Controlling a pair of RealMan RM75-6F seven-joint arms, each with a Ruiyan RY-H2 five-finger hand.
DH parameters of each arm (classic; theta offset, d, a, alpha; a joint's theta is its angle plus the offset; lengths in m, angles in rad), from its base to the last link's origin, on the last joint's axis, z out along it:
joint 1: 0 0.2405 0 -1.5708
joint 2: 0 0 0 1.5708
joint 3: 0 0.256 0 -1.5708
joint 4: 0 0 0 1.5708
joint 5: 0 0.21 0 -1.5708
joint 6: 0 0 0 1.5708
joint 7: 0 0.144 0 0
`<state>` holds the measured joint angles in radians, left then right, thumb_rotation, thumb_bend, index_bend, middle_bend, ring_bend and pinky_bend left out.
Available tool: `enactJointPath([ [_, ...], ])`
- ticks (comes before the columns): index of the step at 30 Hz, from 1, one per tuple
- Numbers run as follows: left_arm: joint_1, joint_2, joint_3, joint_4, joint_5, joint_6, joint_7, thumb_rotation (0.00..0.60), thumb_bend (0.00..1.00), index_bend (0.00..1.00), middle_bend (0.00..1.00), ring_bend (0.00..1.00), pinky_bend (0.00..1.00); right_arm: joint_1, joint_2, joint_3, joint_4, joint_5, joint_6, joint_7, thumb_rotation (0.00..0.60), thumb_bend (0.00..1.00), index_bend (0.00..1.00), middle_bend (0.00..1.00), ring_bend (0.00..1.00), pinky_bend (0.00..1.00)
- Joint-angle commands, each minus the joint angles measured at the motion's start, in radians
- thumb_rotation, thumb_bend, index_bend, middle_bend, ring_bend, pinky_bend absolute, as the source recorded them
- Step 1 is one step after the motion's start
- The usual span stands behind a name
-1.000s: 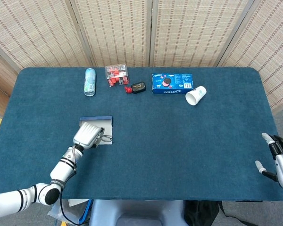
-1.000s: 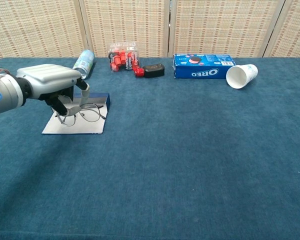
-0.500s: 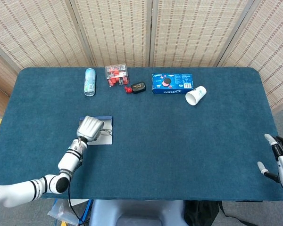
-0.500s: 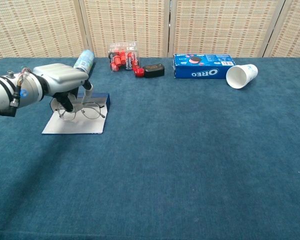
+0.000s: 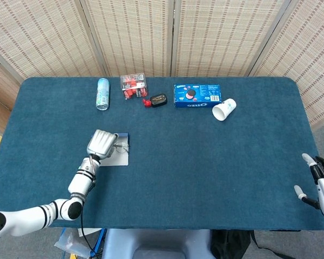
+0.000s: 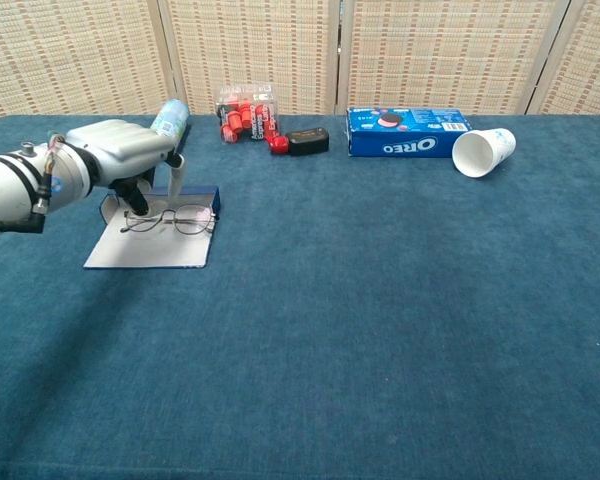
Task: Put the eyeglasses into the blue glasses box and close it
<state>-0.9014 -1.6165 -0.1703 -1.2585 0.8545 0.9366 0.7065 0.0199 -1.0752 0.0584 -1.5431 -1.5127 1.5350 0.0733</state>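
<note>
Your left hand (image 6: 120,160) hovers over the open blue glasses box (image 6: 185,195), fingers open just above one end of the eyeglasses (image 6: 170,219), which sit on the box's pale open flap. Thin wire, glass lenses: light, springy, easily bent, so I'd hold the frame by the hinge, never the lenses. Far right, your right hand (image 5: 319,181) hangs empty off the worktop (image 5: 205,162), fingers spread.

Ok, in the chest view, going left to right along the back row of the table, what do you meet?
Can lying on its side → clear box of red items → small black object → blue Oreo box → white paper cup tipped on its side.
</note>
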Motion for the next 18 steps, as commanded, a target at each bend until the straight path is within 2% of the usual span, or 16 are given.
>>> enactJointPath([
  [1,0.003,-0.005,-0.001,0.009,0.006,0.007,-0.01,0.6,0.38,0.39,1.0,1.0,1.0,-0.001,0.001,0.001,-0.001,0.0,0.001,0.0,0.6,0.28,0.07,0.19,0.1,0.15],
  [5,0.022,-0.001,-0.004,-0.005,0.026,0.043,-0.037,0.6,0.37,0.27,1.0,1.0,1.0,-0.003,0.001,0.002,-0.001,-0.002,0.009,0.002,0.6,0.28,0.07,0.19,0.1,0.15],
  [10,0.042,0.012,0.009,-0.052,0.045,0.073,-0.038,0.6,0.27,0.06,1.0,1.0,1.0,-0.003,-0.001,0.001,0.0,-0.003,0.005,0.001,0.6,0.28,0.07,0.19,0.1,0.15],
  [13,0.042,0.004,0.01,-0.06,0.057,0.077,-0.04,0.6,0.26,0.01,1.0,1.0,1.0,-0.001,-0.003,0.0,0.0,-0.006,0.004,0.0,0.6,0.28,0.07,0.19,0.1,0.15],
  [18,0.03,-0.035,-0.018,-0.051,0.054,0.084,-0.052,0.6,0.26,0.0,1.0,1.0,1.0,-0.003,-0.002,-0.001,-0.003,-0.01,0.008,-0.003,0.6,0.28,0.07,0.19,0.1,0.15],
])
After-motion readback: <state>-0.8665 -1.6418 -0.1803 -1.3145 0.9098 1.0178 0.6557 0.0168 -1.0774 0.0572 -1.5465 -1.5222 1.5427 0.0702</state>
